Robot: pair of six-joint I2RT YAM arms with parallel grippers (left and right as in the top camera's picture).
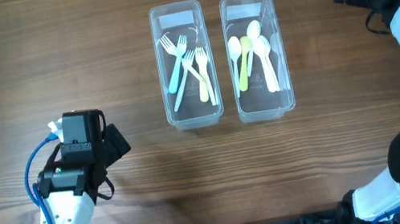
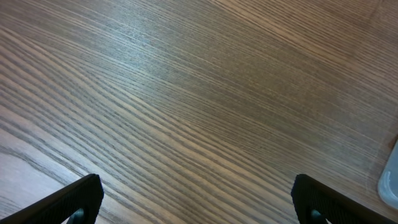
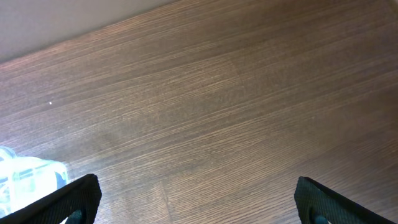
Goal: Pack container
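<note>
Only the overhead view shows both clear tubs side by side on the table (image 1: 52, 55). The left tub (image 1: 194, 118) holds forks (image 1: 186, 65) and the right tub (image 1: 266, 107) holds spoons (image 1: 251, 50). All lie lengthwise, tines and bowls toward the far edge. Each wrist view catches only a tub corner. The left gripper (image 2: 198, 196) and right gripper (image 3: 199, 196) gape wide, holding nothing.
</note>
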